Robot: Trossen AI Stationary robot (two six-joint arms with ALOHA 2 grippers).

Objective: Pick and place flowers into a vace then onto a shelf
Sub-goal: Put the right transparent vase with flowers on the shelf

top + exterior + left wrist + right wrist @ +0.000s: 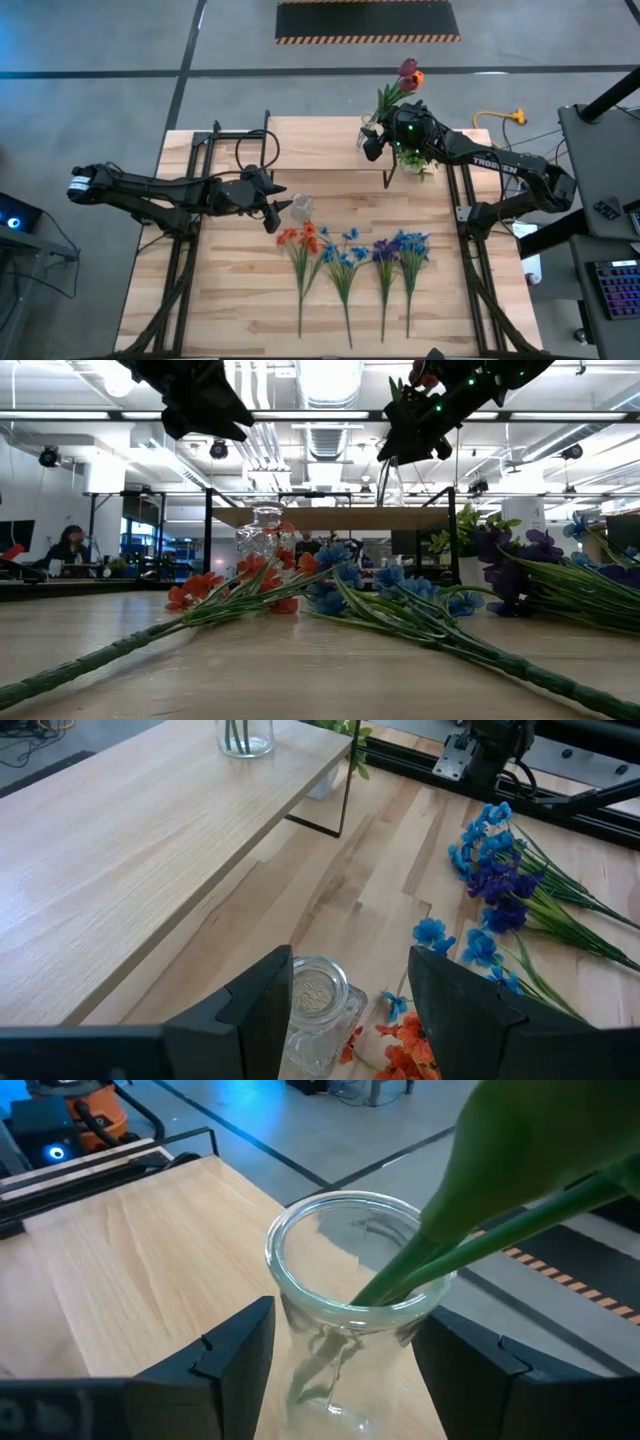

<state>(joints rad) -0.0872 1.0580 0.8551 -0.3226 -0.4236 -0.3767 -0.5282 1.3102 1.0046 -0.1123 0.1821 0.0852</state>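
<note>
A clear glass vase with green stems in it stands at the far part of the shelf. Its dark red and orange-red tulip heads lean past the shelf's far edge. My right gripper is around this vase. Orange, blue, purple and blue flowers lie side by side on the table, stems toward the near edge. A small empty glass jar stands on the table by the orange heads. My left gripper hovers open above and beside it, touching nothing. My right gripper has the glass vase between its two fingers, one on each side of the wall below the rim. It comes at the vase slanting down from the table's right. The vase stays upright, and in the low view its base is at the shelf top.
A small leafy potted plant sits at the shelf's right end, under my right arm. The shelf's black leg stands behind the blue flowers. Black frame rails run along both table sides. The near strip of the table holds only stems.
</note>
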